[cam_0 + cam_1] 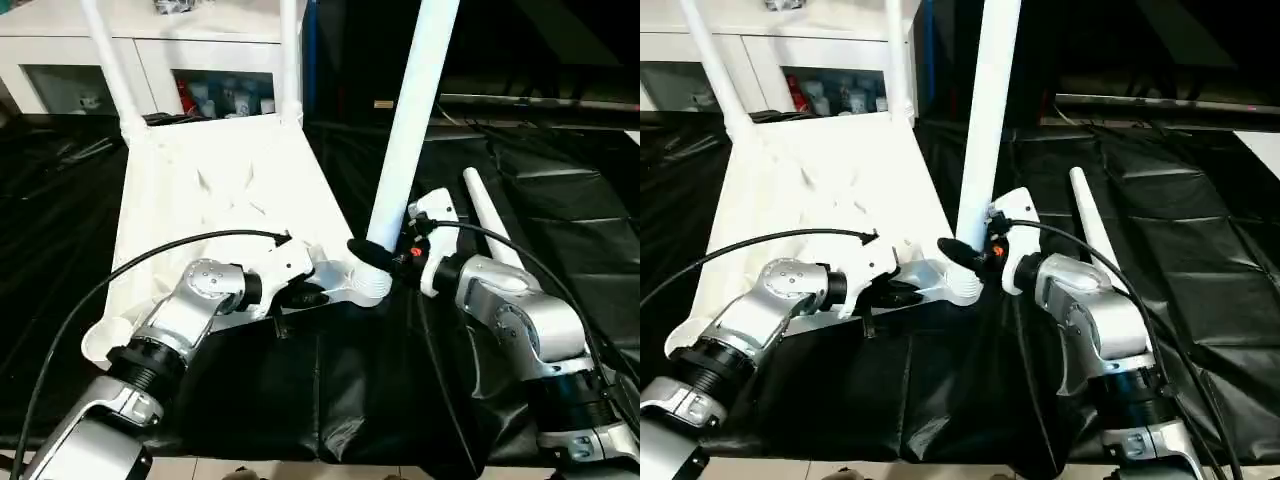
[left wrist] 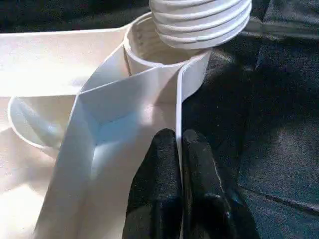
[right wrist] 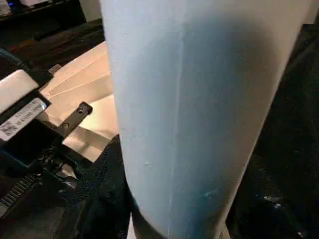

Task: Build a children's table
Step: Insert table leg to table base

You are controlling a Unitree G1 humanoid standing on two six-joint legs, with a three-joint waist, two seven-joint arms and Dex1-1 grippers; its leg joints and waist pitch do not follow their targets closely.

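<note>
The white plastic rectangular tabletop [image 1: 215, 200] lies underside up on the black cloth-covered surface [image 1: 560, 240], two white tubular legs [image 1: 112, 70] standing in its far corners. The right tool [image 1: 385, 255] is clamped around a third upright leg [image 1: 410, 120] at the near corner socket [image 2: 164, 64]. The left tool [image 2: 179, 164], fingers together, pinches the tabletop's rim. A fourth leg [image 1: 490, 225] lies on the cloth beside the right arm.

Black cloth-covered table [image 1: 560, 230] carries the upturned tabletop [image 1: 210, 190] and 1 loose leg [image 1: 490, 225].
</note>
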